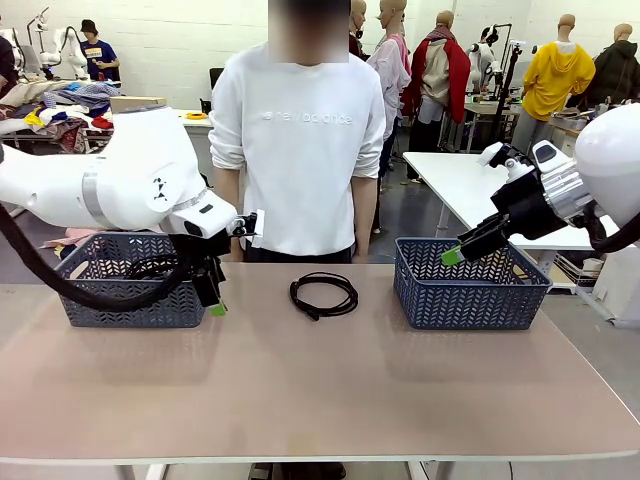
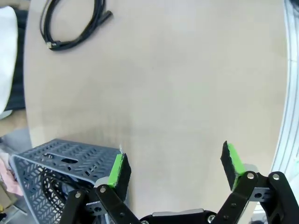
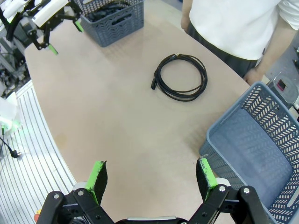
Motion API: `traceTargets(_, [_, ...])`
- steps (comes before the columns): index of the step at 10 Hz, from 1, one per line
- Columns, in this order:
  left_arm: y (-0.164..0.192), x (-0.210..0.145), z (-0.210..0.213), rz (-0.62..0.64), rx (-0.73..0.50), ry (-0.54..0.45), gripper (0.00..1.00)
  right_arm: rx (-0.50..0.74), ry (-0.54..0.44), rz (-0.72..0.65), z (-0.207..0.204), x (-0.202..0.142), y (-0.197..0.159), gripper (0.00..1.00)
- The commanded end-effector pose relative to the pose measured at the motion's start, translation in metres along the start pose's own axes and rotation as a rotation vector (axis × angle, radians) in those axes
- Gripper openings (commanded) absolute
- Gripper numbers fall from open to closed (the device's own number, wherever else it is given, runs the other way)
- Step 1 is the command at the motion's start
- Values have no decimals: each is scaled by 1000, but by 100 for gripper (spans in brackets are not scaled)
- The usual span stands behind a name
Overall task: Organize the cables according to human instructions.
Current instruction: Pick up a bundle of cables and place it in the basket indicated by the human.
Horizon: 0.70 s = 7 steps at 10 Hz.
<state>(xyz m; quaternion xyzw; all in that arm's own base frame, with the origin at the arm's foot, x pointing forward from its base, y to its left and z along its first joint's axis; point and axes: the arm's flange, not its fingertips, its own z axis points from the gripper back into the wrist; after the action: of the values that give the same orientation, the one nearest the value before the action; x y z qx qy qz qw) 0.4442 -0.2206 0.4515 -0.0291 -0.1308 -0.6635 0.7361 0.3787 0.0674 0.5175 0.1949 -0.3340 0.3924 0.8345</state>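
Cable: one coil lies flat on the tabletop, about midway between the two baskets, touching neither, just in front of the person
Cable, by view: the front view gives the round loop; the right wrist view adds both plugs, one at the coil's edge and one poking out; the left wrist view catches part of the coil in its top corner
Other cables: black cords sit in the left basket; the right wrist view looks in from above, the front and left wrist views show them through the open top
Right basket: stands well apart from the coil; the right wrist view looks down onto its plain floor, which the front view hides behind the near wall
Left gripper: low, just beside the left basket's end, jaws wide apart with nothing between them
Right gripper: hangs in the air by the right basket, jaws wide apart, holding nothing
In the way: in the front view the left arm and its hose cross the left basket
Person: stands at the far edge in a white top; the right wrist view shows a hand hanging near the right basket
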Motion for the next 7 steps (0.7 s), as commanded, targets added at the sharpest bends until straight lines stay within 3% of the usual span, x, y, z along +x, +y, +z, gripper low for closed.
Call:
traceTargets(1, [-1, 2, 0, 2, 3, -1, 100, 19, -22, 9, -1, 1, -2, 100])
traceTargets(7, [-1, 2, 0, 2, 3, -1, 100, 19, -22, 9, -1, 1, -2, 100])
